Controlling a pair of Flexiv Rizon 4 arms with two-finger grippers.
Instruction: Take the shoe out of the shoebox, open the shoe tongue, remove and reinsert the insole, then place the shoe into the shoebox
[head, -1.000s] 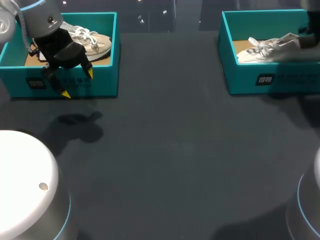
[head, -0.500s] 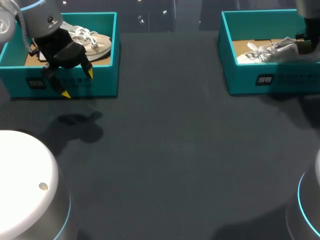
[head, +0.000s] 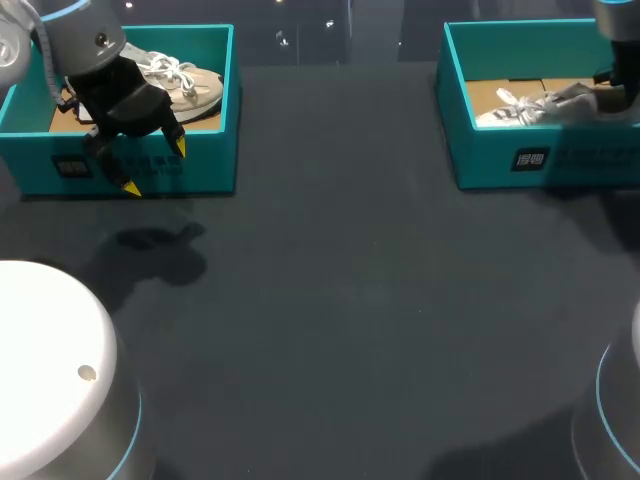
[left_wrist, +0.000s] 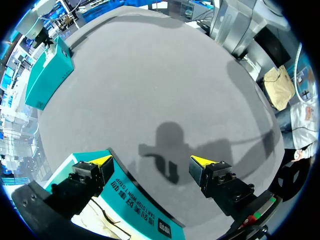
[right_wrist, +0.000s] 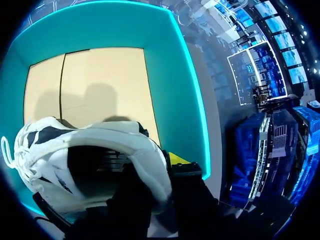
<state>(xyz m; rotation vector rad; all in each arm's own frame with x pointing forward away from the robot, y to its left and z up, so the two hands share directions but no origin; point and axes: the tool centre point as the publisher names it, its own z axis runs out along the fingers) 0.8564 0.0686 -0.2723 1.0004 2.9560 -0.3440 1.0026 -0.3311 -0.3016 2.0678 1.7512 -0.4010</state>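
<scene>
A white shoe (head: 535, 105) with white laces hangs low inside the right teal shoebox (head: 580, 160), over its cardboard floor. My right gripper (head: 615, 95) is shut on the shoe's heel rim at the head view's right edge. In the right wrist view the shoe (right_wrist: 90, 150) fills the space ahead of my right gripper (right_wrist: 160, 172); one yellow fingertip (right_wrist: 177, 159) shows outside the heel wall, and the other is hidden inside the shoe. My left gripper (head: 155, 167) stands open and empty above the front wall of the left teal shoebox (head: 205, 170).
The left shoebox holds a beige shoe (head: 185, 85) with white laces. In the left wrist view its front wall (left_wrist: 135, 207) lies under my open left gripper (left_wrist: 156, 161), and the right shoebox (left_wrist: 47, 75) shows far off. Dark tabletop (head: 340, 300) spreads between the boxes.
My right gripper has carried the white shoe lower into the right shoebox. The left arm has not moved.
</scene>
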